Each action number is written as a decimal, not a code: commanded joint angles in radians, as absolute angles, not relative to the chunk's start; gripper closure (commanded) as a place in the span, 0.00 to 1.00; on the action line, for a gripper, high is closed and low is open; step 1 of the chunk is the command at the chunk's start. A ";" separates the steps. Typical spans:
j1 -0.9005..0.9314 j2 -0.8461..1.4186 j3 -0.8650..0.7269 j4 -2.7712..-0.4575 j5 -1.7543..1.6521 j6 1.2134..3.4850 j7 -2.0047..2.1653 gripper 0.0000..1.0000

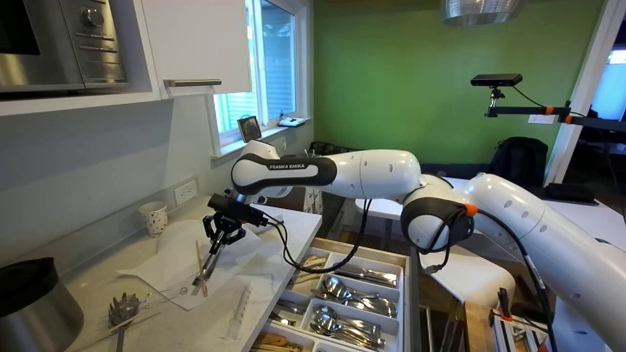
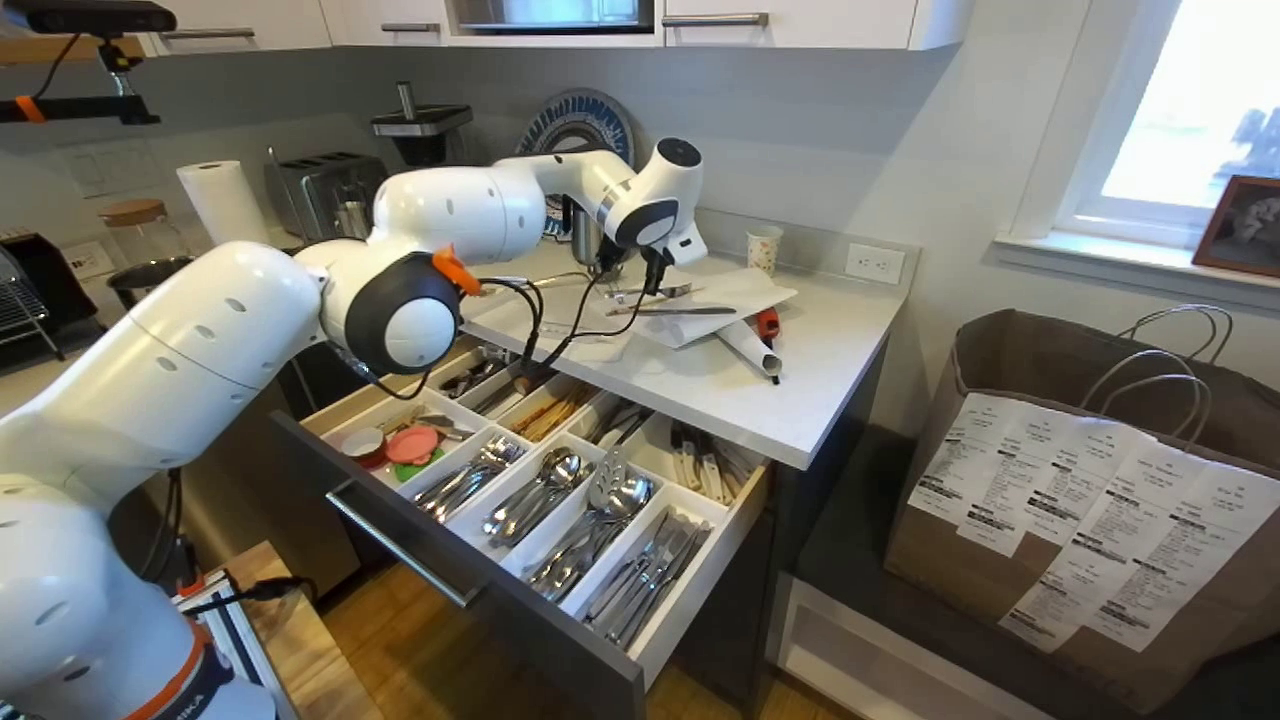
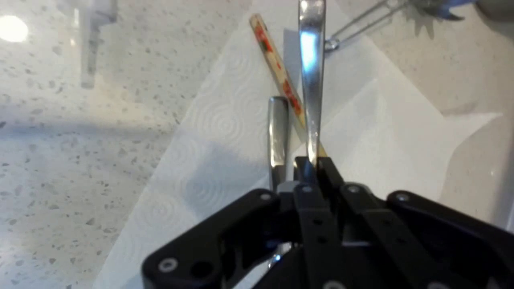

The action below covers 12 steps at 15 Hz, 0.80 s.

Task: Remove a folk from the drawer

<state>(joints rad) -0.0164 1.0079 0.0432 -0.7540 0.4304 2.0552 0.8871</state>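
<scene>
so our claw (image 3: 315,163) is pinching what we guess is the fork (image 3: 312,64), head hidden. a chopstick (image 3: 277,64) lies just below the claw, so if we release there, it could roll.

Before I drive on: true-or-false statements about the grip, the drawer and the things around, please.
1. The pincer is shut on a metal utensil. True.
2. The drawer is closed. False: it stands open.
3. The metal utensil is over the drawer. False: it is over the counter.
4. The speckled cup stands upright on the counter. True.
5. The red-patterned stick lies in the drawer. False: it lies on white paper on the counter.
6. The brown paper bag has printed slips on its front. True.
</scene>
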 commanded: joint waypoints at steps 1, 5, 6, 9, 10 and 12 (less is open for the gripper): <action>-0.022 1.101 0.026 -0.653 0.446 2.152 1.026 0.98; -0.033 1.142 0.013 -0.620 0.428 2.175 1.084 0.98; -0.033 1.149 0.009 -0.612 0.427 2.174 1.093 0.98; -0.036 1.158 0.014 -0.593 0.427 2.159 1.097 0.67; -0.035 1.157 0.016 -0.589 0.427 2.158 1.091 0.67; -0.035 1.138 0.025 -0.592 0.424 2.122 1.061 0.53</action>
